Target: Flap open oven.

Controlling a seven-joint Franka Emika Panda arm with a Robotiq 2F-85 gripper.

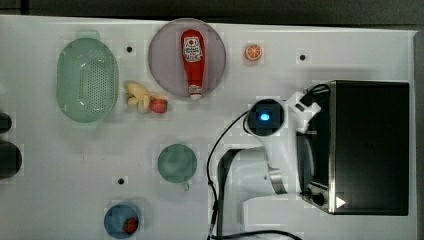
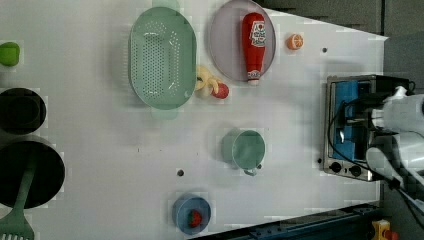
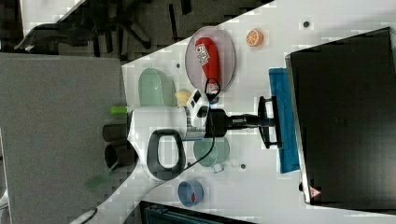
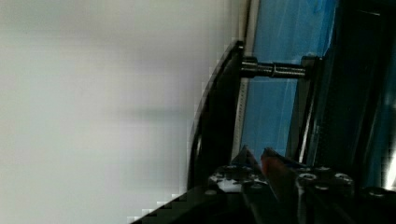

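The oven (image 1: 370, 145) is a black box with a silver front frame, standing at the top view's right; it also appears as the oven (image 3: 345, 116) in the right view. Its blue glass flap door (image 3: 285, 149) stands tilted a little away from the front. My gripper (image 3: 268, 122) reaches steeply down to the black bar handle (image 3: 263, 105). In the wrist view the gripper (image 4: 257, 156) has its fingertips close together, tucked between the bar handle (image 4: 212, 121) and the blue glass (image 4: 280, 32), with nothing seen between them.
A ketchup bottle (image 1: 193, 62) lies on a grey plate (image 1: 165, 75), with an orange slice (image 1: 253, 52) beside it. A green colander (image 1: 87, 80), bananas (image 1: 140, 96), a green cup (image 1: 177, 163) and a blue bowl (image 1: 121, 220) sit across the white table. The arm's upper part is in front of the oven.
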